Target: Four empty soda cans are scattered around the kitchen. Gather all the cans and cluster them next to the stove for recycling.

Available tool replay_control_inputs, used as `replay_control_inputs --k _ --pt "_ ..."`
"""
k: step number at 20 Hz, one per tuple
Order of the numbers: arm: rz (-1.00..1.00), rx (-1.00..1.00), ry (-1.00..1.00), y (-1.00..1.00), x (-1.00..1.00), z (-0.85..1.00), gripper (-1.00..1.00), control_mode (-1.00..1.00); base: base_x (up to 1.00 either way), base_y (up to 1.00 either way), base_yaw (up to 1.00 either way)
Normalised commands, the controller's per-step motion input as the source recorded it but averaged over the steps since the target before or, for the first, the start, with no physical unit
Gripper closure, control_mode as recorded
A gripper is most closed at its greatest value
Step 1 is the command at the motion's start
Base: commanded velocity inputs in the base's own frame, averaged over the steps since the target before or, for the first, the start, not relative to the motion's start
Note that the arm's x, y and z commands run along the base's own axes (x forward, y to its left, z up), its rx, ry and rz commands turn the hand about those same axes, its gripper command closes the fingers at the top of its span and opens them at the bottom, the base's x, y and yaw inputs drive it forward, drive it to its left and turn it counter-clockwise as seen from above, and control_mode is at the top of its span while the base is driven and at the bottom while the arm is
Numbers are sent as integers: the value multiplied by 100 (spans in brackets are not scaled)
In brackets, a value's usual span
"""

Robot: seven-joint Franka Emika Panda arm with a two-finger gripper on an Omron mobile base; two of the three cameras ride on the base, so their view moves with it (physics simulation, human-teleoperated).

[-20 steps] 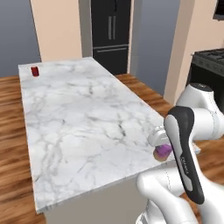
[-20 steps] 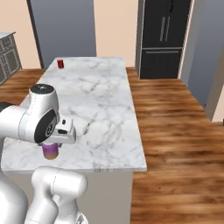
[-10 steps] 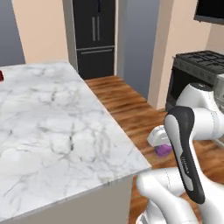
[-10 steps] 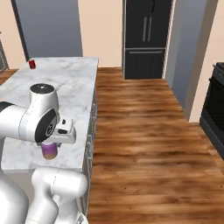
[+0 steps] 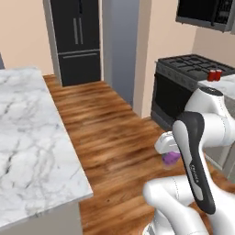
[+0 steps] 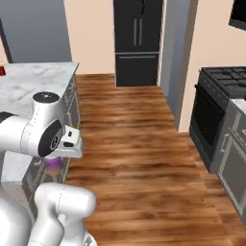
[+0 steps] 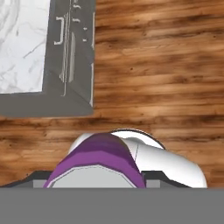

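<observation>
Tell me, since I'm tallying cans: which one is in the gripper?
The purple soda can, clamped in the gripper. The red cans stand on the counter beside the stove.

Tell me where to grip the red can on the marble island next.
Take the red soda can across its round side wall, about mid-height, with the fingers coming down from above, since it sits on the open marble island top near a far corner. Only a sliver shows, so check first that it stands upright.
</observation>
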Motion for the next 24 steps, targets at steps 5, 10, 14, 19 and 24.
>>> replay_control_inputs --k 5,10,14,19,24 --pt "0 0 0 0 0 0 100 100 -1 -79 -31" --pt "0 0 0 0 0 0 100 100 0 -29 -61" --pt "0 0 0 0 0 0 100 100 5 -29 -60" --pt "0 0 0 0 0 0 100 100 68 -8 -16" --pt "0 0 0 0 0 0 100 100 100 -30 4"
